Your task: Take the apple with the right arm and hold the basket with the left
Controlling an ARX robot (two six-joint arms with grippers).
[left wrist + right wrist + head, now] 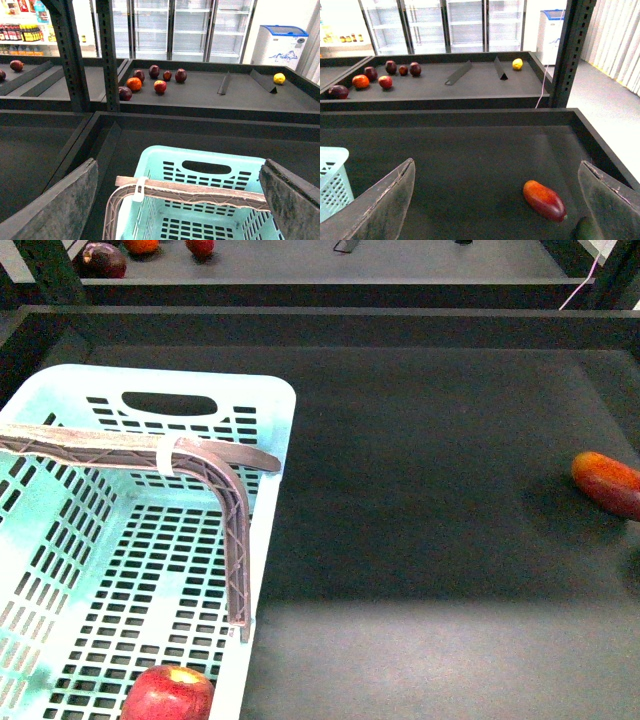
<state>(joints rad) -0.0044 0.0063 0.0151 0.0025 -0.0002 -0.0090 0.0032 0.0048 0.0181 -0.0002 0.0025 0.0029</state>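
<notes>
Apple, round, glossy red with a yellowish stem dimple [168, 695], is seen lying on the slotted floor of the light aqua plastic basket [271, 480], at its near end close to the right wall. A brown curved lattice handle [205, 465] is laid across the basket's top, with a white tie wrapped round it. The basket is set at the left of a dark matte shelf tray [420, 490]. An elongated orange-red fruit [607, 483] is seen well apart from it at the tray's far right edge. Left gripper [182, 200] is held above the basket's near side, its two grey fingers [55, 205] spread wide with nothing gripped between them. Right gripper [495, 200] is likewise spread wide and empty, hovering over bare tray with the elongated fruit between its fingers in view but not touched. More red, orange and dark purple fruits [150, 80] are seen on the rear tray; glass-door refrigerators [170, 27] are visible behind.
</notes>
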